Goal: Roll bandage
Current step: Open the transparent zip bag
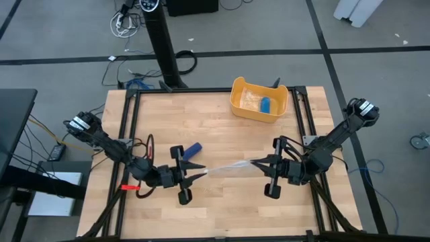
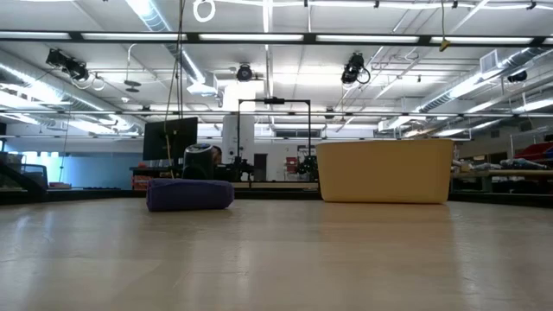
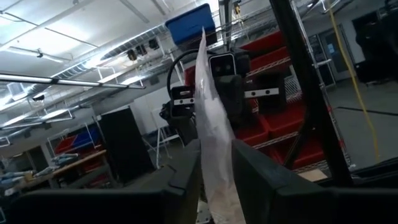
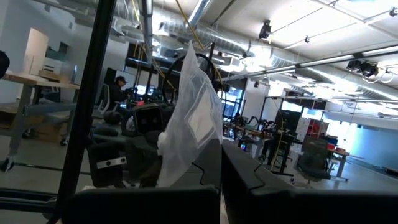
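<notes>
The bandage is a small dark-blue roll [image 1: 193, 148] lying on its side on the wooden table; it also shows in the low view [image 2: 190, 194]. No gripper touches it. My left gripper [image 1: 201, 171] and my right gripper [image 1: 259, 162] face each other over the middle of the table. The right one is shut on one end of a clear plastic wrapper [image 1: 228, 167] stretched between them; the left one is still closing on the other end. The left gripper is just on the near side of the roll. Neither gripper shows in the low view. My left gripper is closing on the wrapper's left end [image 3: 216, 177] between its two fingers, coming level from the table's left. The wrapper runs away from the fingers toward the other gripper, clear of the table. My right gripper pinches the wrapper's right end [image 4: 180, 168] between its two fingers, coming level from the table's right. The crumpled film stretches off toward the left gripper, clear of the table.
A yellow plastic tub [image 1: 259, 99] stands at the table's far right, holding clear wrappers and another blue roll [image 1: 266, 104]; it also shows in the low view [image 2: 384, 171]. A black post [image 1: 161, 40] rises behind the far edge.
</notes>
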Controlling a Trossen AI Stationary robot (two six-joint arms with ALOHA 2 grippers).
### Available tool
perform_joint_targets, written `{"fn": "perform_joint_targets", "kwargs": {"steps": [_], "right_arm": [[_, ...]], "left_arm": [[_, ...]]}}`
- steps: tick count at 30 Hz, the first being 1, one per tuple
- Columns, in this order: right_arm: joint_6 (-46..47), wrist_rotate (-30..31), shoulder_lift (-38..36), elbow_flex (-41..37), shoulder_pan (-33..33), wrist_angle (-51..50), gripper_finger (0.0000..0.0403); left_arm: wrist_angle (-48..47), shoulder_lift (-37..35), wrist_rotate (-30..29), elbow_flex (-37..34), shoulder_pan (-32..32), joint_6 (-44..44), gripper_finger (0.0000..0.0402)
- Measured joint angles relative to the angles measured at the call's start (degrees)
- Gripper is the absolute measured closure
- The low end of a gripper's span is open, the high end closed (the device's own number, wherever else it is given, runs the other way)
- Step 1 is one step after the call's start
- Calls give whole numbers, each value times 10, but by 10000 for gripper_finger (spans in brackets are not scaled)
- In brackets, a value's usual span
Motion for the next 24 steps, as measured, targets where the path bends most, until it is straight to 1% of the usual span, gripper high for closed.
{"fn": "perform_joint_targets", "kwargs": {"steps": [2,4,8,11,13,15,16,19,21,23,24], "right_arm": [[0,0,0,0,0,0,403],[1,0,0,0,0,-1,403],[15,0,0,0,-1,-20,403],[31,1,0,0,-5,-41,403],[45,4,0,0,-6,-60,402],[62,30,0,0,-7,-78,398],[67,53,0,0,-6,-90,393],[80,148,0,0,-7,-137,369],[104,198,0,0,-8,-190,351],[136,222,0,-1,-9,-242,333],[154,221,0,-1,-10,-263,326]], "left_arm": [[0,0,0,0,2,0,314],[3,0,0,0,3,0,331],[15,0,15,0,3,10,386],[19,0,21,0,3,19,393],[14,0,11,0,1,33,395],[-5,0,-8,0,1,43,397],[-19,0,-24,0,0,48,397],[-73,0,-95,0,-3,72,398],[-131,0,-134,0,-3,73,399],[-186,0,-165,0,-3,71,399],[-206,0,-174,0,-3,68,399]]}}
